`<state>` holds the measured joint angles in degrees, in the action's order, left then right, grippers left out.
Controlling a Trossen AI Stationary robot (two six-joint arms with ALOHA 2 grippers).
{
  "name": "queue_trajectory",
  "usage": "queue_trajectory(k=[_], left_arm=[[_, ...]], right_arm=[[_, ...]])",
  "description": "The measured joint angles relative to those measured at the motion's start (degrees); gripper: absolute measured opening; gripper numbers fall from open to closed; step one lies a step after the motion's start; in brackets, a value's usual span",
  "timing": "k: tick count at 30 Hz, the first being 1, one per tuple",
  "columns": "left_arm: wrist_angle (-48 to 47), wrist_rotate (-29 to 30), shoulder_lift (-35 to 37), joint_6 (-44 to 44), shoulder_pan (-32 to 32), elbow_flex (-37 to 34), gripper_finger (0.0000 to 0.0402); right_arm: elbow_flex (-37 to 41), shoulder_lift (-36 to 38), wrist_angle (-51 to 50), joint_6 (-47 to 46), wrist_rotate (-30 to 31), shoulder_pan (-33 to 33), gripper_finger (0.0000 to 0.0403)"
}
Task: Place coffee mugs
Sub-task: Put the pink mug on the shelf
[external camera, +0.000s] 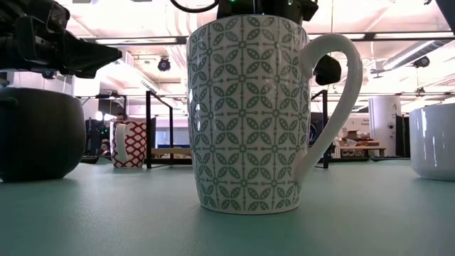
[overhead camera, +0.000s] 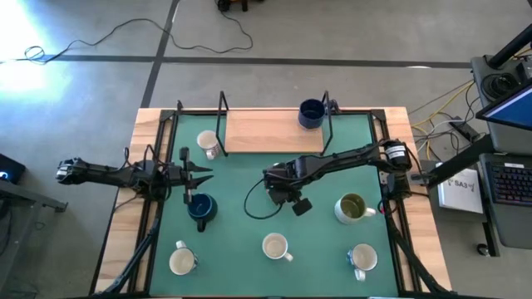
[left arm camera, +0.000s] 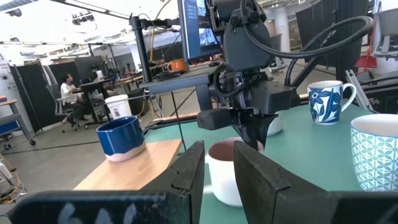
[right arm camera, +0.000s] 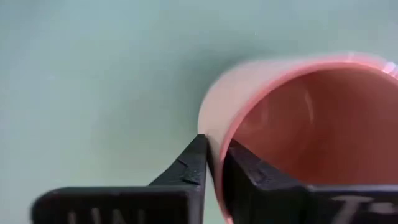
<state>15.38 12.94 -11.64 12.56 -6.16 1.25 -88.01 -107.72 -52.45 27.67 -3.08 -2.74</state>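
pink mug (right arm camera: 298,118) rim betw. right pincer (right arm camera: 214,163) fingers

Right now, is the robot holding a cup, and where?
Yes. The right gripper pinches the pink-inside mug by its rim, one finger inside, one outside.

**A:** Entry one, high view: what sits at the top of the frame?

**B:** A wooden board (overhead camera: 270,131) lies along the mat's (overhead camera: 249,249) upper edge. One mug (overhead camera: 312,114) stands on the board's upper right corner. Another mug (overhead camera: 208,144) stands just left of the board, on the mat.

**A:** Centre of the frame?

**B:** The left gripper (overhead camera: 202,175) at centre left, a mug (overhead camera: 201,208) just below it. The right gripper (overhead camera: 278,194) at centre, clamped on the rim of a mug (right arm camera: 298,118) beneath it.

**A:** Lower part?

**B:** A mug (overhead camera: 352,208) at right. Along the bottom edge, three mugs: lower left (overhead camera: 182,261), bottom centre (overhead camera: 275,247), lower right (overhead camera: 362,258).
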Motion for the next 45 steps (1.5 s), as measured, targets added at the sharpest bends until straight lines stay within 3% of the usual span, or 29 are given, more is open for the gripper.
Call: queue_trajectory(k=[8,20,33,45], left_arm=[[0.00,0.00,-0.01,0.00,0.00,-0.01,0.0068],[0.00,0.01,-0.02,0.01,-0.02,0.01,0.0068],[0.00,0.00,-0.02,-0.01,-0.02,0.00,0.0068],[0.00,0.00,-0.02,0.00,-0.02,-0.01,0.0068]], right_arm=[[-3.82,0.07,-5.05,-7.01,-0.29,0.35,0.0015],[-13.49,0.44,-13.35,-35.52,0.21,8.51,0.0014],[-13.73,0.44,-16.13,-44.66,1.78,20.41,0.0013],[-13.35,0.44,-19.36,-46.75,3.61,24.73,0.0013]])
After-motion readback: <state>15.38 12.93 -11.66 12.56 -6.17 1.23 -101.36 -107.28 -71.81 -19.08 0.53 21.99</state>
